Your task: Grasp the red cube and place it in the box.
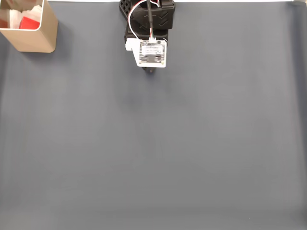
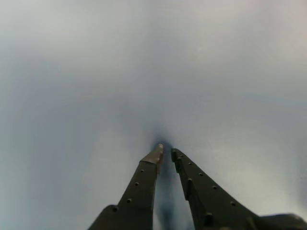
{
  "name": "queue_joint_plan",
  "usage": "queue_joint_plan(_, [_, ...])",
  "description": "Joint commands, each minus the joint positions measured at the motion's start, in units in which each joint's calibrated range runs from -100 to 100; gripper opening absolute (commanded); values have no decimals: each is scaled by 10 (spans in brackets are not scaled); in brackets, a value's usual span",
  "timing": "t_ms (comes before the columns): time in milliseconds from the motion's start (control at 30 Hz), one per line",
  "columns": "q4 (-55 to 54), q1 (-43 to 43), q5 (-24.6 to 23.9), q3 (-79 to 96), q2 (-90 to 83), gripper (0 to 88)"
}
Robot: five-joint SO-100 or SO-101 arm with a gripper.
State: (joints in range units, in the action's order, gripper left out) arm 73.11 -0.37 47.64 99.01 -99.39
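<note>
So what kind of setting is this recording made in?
Probably a plain tabletop test bench rather than a home: a grey mat covers the whole surface, with a small robot arm at the top edge and a tan box holding a red cube.

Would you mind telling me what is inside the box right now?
In the fixed view, the box holds white paper-like filling with a red cube among it. The image edge cuts off part of the box, and its bottom is covered by the filling.

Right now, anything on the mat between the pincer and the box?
No. In the fixed view the grey mat between the pincer and the box is bare; red cube sits inside the box.
</note>
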Motion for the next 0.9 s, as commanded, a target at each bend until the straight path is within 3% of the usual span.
queue_joint_plan(0, [25, -8, 1, 8, -2, 29])
queue_joint_plan(867, [25, -6, 4, 8, -3, 29])
